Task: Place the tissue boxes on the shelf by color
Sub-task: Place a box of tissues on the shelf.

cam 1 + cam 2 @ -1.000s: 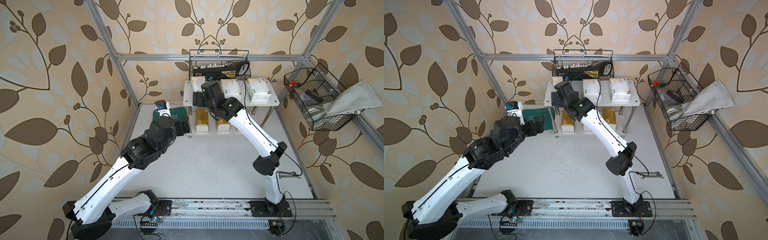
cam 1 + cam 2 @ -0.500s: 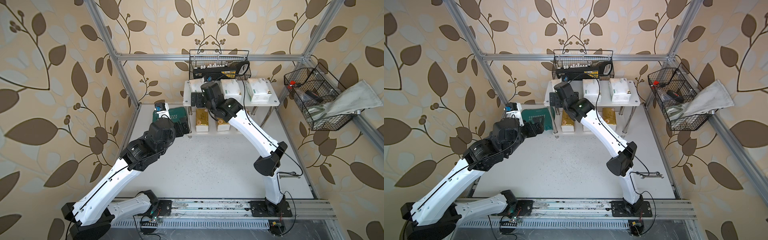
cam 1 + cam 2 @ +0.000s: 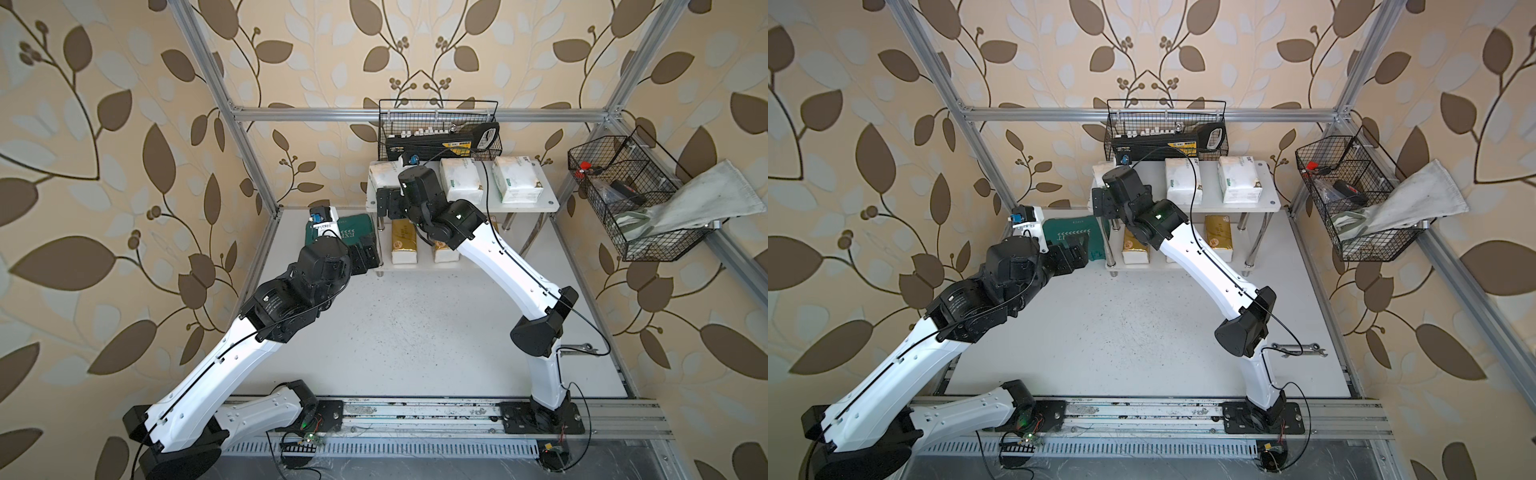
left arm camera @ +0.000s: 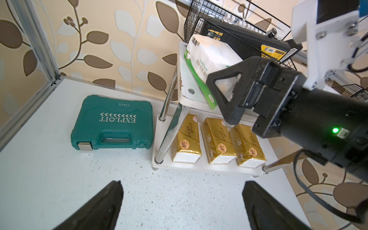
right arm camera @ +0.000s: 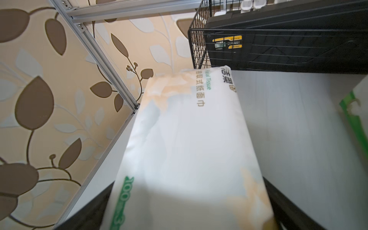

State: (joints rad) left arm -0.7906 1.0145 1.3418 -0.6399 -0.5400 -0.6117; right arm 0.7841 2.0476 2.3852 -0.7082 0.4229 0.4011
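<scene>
The shelf [image 3: 548,203] stands at the back of the table. Three white tissue boxes lie on its top board [image 3: 384,176] [image 3: 459,180] [image 3: 517,183]. In the left wrist view three gold tissue boxes [image 4: 186,143] [image 4: 218,141] [image 4: 249,147] lie side by side on the lower board. My right gripper [image 3: 387,203] [image 5: 188,185] is open. Its fingers [image 4: 225,93] straddle the near end of the left white pack [image 5: 189,129], which rests on the board. My left gripper [image 3: 365,257] [image 4: 182,185] hangs open and empty over the table in front of the shelf's left end.
A green tool case [image 4: 113,123] lies on the table left of the shelf. One black wire basket [image 3: 440,129] hangs behind the shelf. Another basket [image 3: 623,199], with a cloth draped out of it, hangs at the right. A wrench [image 3: 577,347] lies by the table's right edge.
My right gripper's jaws have spread wider around the left white pack, which stays on the top board. Both arms have hardly shifted.
</scene>
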